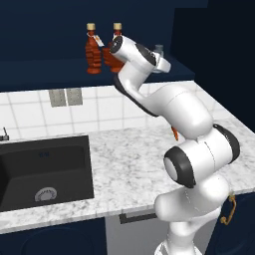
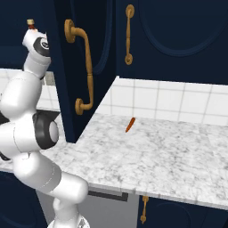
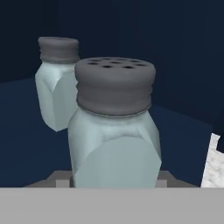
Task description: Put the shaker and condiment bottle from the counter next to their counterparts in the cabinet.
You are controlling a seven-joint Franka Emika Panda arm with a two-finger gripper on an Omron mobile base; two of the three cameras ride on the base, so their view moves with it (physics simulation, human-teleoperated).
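My gripper [image 3: 113, 182] is shut on the shaker [image 3: 114, 127], a pale blue-grey glass one with a dark grey perforated cap, held upright over the dark cabinet shelf [image 3: 26, 144]. Just behind it to the left stands its matching counterpart shaker [image 3: 56, 83], a small gap apart. In the left base view the hand reaches into the navy cabinet [image 1: 50, 67], and the held shaker's cap [image 1: 158, 48] peeks above the wrist. Two red-brown maple-leaf condiment bottles [image 1: 91, 50] [image 1: 111, 52] with cork caps stand side by side on the shelf to the hand's left.
The marble counter [image 1: 129, 159] holds a black sink [image 1: 40, 169] on the left and a small orange stick [image 2: 129, 124] near the tiled wall. An open navy cabinet door [image 2: 95, 62] with a brass handle [image 2: 84, 67] hangs to the right of the arm.
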